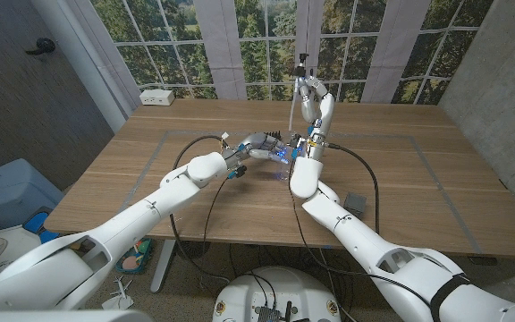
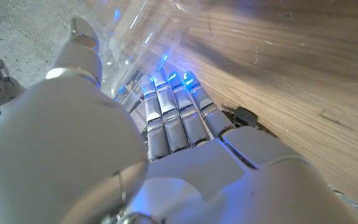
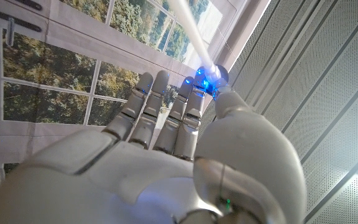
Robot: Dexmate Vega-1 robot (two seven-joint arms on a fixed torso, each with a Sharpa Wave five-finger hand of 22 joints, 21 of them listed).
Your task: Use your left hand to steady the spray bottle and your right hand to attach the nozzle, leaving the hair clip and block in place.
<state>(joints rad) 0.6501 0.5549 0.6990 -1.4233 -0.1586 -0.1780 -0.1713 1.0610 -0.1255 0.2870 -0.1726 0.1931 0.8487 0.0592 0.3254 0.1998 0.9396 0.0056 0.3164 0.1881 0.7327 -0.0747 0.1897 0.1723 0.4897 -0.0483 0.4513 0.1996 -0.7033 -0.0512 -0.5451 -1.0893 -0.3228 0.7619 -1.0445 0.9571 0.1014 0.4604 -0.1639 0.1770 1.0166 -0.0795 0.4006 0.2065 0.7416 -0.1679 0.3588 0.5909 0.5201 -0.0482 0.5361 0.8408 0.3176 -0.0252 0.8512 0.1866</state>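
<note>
Left hand clasps spray bottle on table; right hand raised above, pinching nozzle.

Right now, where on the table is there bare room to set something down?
The wood left of the left hand and right of the right hand lies bare, bordered by the table edges. The middle is crowded: both hands, the spray bottle, cables, and a small dark object near the right forearm.

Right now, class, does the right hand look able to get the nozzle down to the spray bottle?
Probably yes. The right hand holds the nozzle raised close to the spray bottle, which the left hand grips at the table; nothing seems to stand between them.
</note>
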